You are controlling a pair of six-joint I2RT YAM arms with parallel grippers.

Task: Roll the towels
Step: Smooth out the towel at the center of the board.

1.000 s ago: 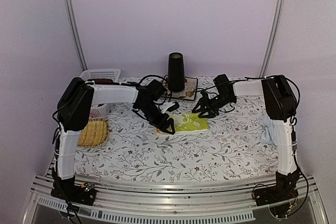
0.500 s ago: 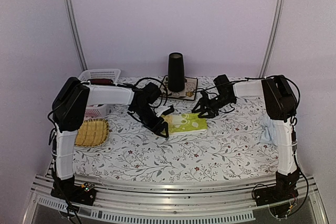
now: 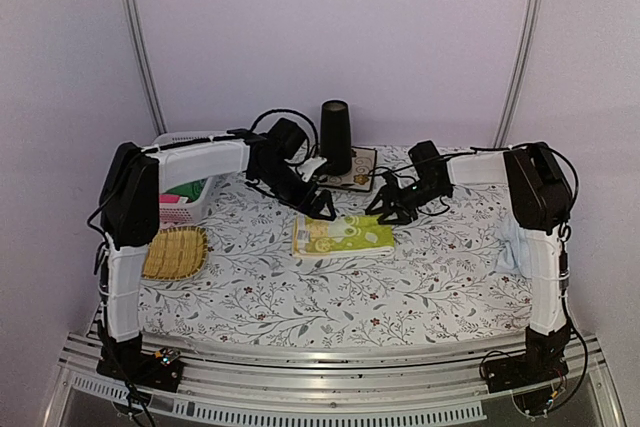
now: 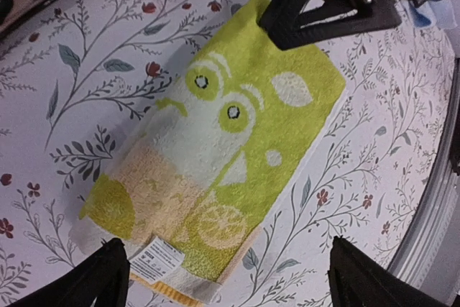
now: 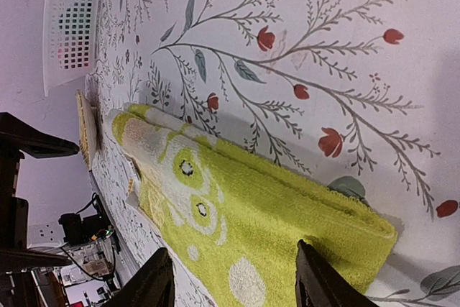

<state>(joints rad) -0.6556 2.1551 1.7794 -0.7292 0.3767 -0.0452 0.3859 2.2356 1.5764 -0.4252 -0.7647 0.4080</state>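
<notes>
The folded yellow-green towel point(image 3: 343, 236) lies flat at the middle of the desk point(image 3: 300, 297), its long axis running left to right and its label end pointing left. The left gripper point(image 3: 321, 211) hovers behind its left half, fingers spread wide. The right gripper point(image 3: 388, 212), only partly open, stands at its right end. The light blue towel point(image 3: 508, 250) lies by the right arm.

The left end effector point(image 3: 322, 211) has lifted off the left edge of the yellow-green towel point(image 3: 345, 235) and pulled back toward the far side. The towel now lies flat on the surface, below the spread fingertips.
</notes>
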